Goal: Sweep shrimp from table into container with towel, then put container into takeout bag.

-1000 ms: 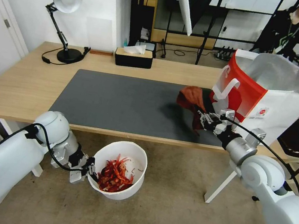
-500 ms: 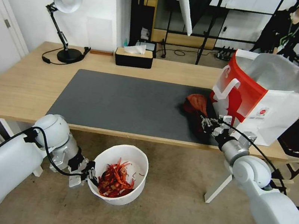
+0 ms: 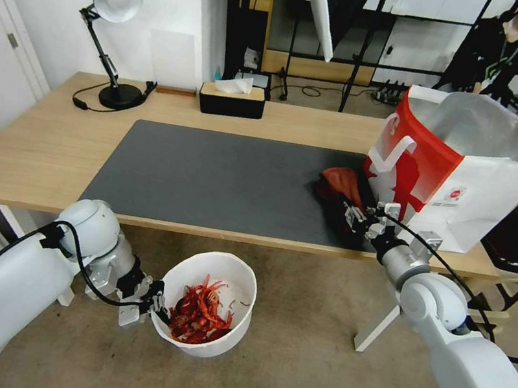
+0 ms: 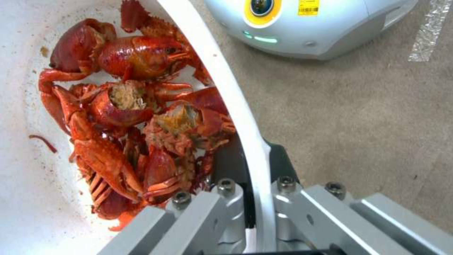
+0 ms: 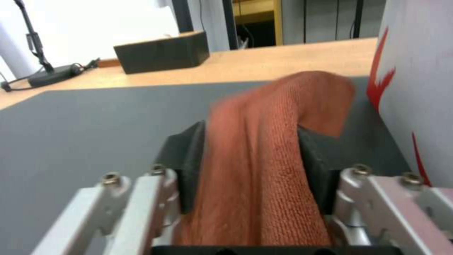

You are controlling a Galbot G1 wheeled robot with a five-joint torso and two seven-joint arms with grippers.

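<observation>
Below the table's front edge, my left gripper is shut on the near rim of the white container and holds it above the floor. The shrimp lie heaped inside. In the left wrist view the left gripper has one finger inside the container's wall, against the shrimp, and one outside. My right gripper rests low on the dark mat, opening to release the rust-red towel, which lies bunched against the takeout bag. In the right wrist view the towel runs between the right gripper's pads.
A black desk lamp and a black tissue box stand along the table's far side. The bag stands open at the right end. Carpet floor lies under the container, with a white table leg to the right. My own base shows near the container.
The right gripper has lowered the towel from mid-air onto the mat beside the bag. The left arm has shifted slightly with the container.
</observation>
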